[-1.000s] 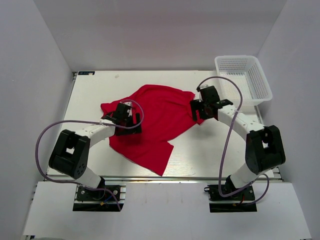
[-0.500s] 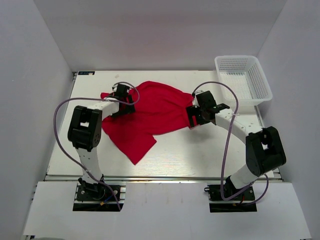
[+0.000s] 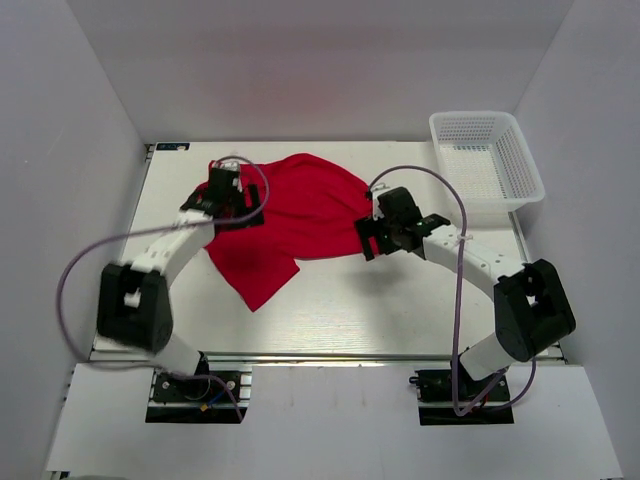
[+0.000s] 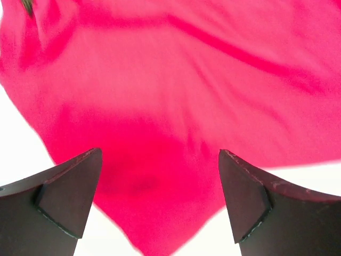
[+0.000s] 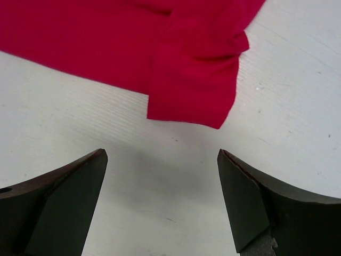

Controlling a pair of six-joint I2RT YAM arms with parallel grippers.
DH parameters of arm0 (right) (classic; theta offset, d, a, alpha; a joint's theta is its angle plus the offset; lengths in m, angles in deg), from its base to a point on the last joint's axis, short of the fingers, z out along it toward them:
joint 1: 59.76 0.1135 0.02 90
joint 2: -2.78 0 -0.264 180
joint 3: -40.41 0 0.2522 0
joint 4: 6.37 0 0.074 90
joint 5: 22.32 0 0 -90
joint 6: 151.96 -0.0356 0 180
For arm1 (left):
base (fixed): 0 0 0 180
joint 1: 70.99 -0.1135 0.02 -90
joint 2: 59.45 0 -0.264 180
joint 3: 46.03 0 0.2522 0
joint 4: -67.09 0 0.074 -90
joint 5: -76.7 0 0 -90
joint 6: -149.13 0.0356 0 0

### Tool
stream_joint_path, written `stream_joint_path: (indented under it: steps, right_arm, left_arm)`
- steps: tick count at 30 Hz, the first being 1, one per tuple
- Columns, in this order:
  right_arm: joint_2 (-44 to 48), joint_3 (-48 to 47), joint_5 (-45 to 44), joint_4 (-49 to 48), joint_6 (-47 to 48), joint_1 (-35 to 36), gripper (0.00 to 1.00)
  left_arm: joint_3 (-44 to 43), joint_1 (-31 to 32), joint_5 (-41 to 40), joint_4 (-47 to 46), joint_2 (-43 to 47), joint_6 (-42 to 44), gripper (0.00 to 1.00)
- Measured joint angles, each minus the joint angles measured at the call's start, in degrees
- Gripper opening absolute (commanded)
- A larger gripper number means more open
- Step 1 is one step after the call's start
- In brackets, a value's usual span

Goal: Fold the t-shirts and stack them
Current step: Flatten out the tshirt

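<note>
The red t-shirt lies rumpled and partly spread on the white table, one corner pointing toward the near edge. My left gripper hovers over the shirt's far-left part. In the left wrist view it is open, with blurred red fabric below and nothing between the jaws. My right gripper is at the shirt's right edge. In the right wrist view it is open over bare table, with a folded sleeve end just ahead of the fingertips.
A white mesh basket stands at the far right corner of the table. White walls enclose the table on the left, back and right. Purple cables loop from both arms.
The left gripper has moved toward the far left, and the shirt has shifted left and back with its near corner drawn in. The right gripper has moved left along the shirt's right edge.
</note>
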Motion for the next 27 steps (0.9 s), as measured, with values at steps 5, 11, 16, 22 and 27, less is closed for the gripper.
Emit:
stream_joint_path:
  steps: [5, 11, 16, 22, 27]
  right_arm:
    - [-1.25, 0.26, -0.22, -2.32, 0.26, 2.03, 0.82]
    - [-9.51, -1.49, -1.49, -3.74, -0.81, 2.86, 0.65]
    - [-14.73, -2.95, -1.18, -4.22, -2.67, 2.78, 0.62]
    - [-15.74, -3.13, -0.87, -4.85, -4.50, 2.71, 0.42]
    - [-15.74, -3.13, -0.92, -5.79, -5.95, 2.64, 0.18]
  left_arm:
    - [17.75, 1.03, 8.63, -2.25, 20.65, -3.43, 1.00]
    - [29.79, 3.56, 17.33, -0.94, 23.37, -6.75, 1.00]
    - [32.30, 7.17, 20.50, 1.44, 23.43, -8.94, 1.00]
    - [32.94, 10.03, 18.53, 4.42, 23.52, -10.58, 0.97]
    - [33.62, 11.08, 16.79, 4.09, 21.88, -12.35, 0.84]
